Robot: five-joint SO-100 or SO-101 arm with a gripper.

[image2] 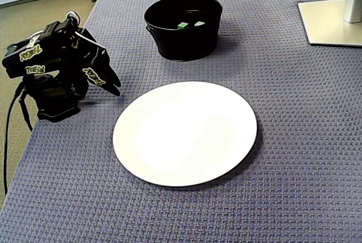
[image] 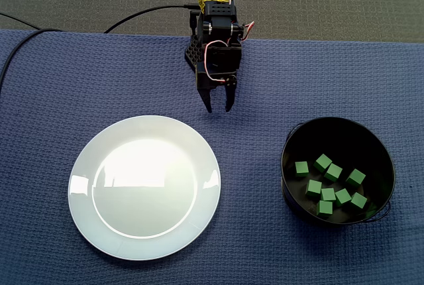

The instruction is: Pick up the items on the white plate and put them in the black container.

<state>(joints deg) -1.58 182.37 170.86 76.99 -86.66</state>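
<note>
The white plate (image: pixel 144 185) lies on the blue cloth with nothing on it; it shows bare in both fixed views (image2: pixel 185 133). The black container (image: pixel 331 132) stands to its right in one fixed view and holds several green cubes (image: pixel 329 182). Seen from the side, the container (image2: pixel 181 42) sits beyond the plate, with two green cubes (image2: pixel 183 25) visible over its rim. My gripper (image: pixel 219 107) hangs folded back by the arm's base, just above the cloth beyond the plate's far edge. Its fingers are a little apart and hold nothing. From the side, my gripper (image2: pixel 113 89) is left of the plate.
A black cable (image: pixel 142 13) runs from the arm's base off the cloth's far edge. A white monitor foot (image2: pixel 331 22) stands at the cloth's far right corner. The arm's base (image2: pixel 51 104) sits near the cloth's left edge.
</note>
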